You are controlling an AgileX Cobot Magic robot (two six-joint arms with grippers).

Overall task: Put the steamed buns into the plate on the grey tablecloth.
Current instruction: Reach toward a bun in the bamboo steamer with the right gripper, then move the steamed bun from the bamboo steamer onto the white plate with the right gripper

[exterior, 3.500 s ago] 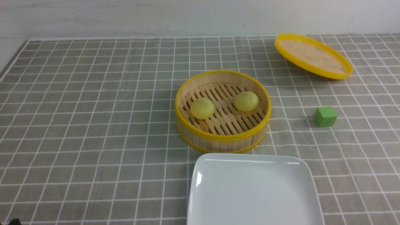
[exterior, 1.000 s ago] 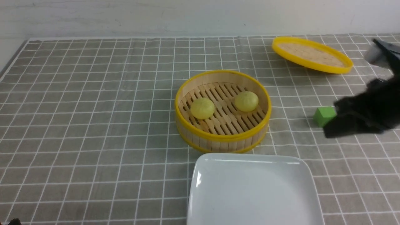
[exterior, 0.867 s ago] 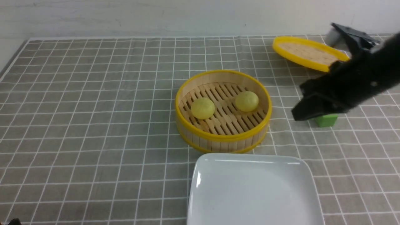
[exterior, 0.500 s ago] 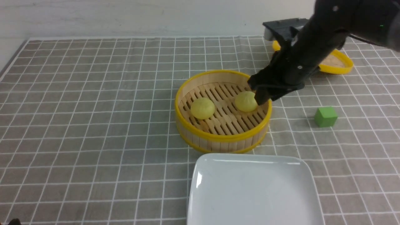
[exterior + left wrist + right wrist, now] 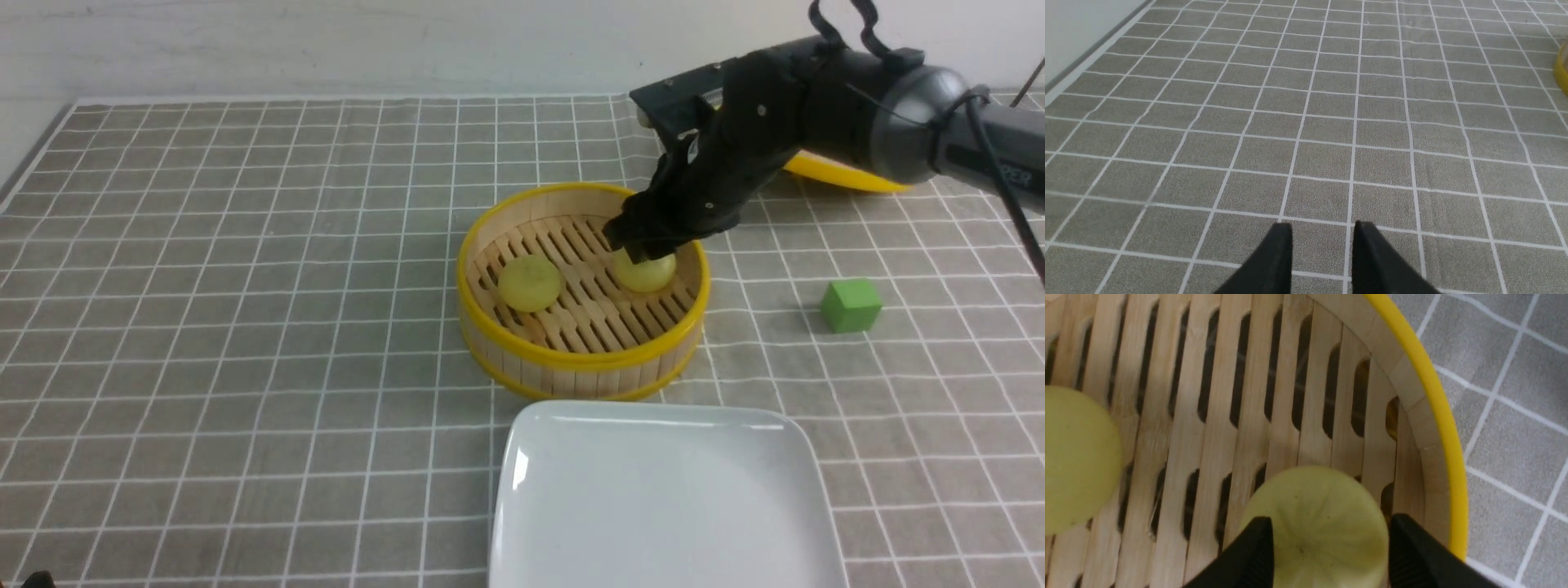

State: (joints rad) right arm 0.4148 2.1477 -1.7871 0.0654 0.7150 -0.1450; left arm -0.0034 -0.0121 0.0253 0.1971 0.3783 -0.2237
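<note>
Two pale-yellow steamed buns lie in the round bamboo steamer basket [image 5: 571, 363] on the grey tablecloth [image 5: 204, 286]. My right gripper [image 5: 649, 249] has reached down into the basket and is open, with one finger on each side of the right bun [image 5: 651, 274]. The right wrist view shows that bun [image 5: 1323, 514] between the black fingers [image 5: 1257, 543], close to the basket wall. The left bun [image 5: 529, 282] lies free. The white square plate [image 5: 653, 506] sits empty in front of the basket. My left gripper [image 5: 1323, 228] hovers over bare cloth, jaws slightly apart and empty.
The yellow-rimmed lid [image 5: 849, 178] lies at the back right, partly behind my right arm. A green cube [image 5: 851, 305] stands to the right of the basket. The basket's yellow rim [image 5: 1437, 416] runs close beside the gripper's outer finger.
My right arm has swung in from the right edge, past the green cube, and come down over the right bun. The lid still lies tilted. Buns and plate have not moved.
</note>
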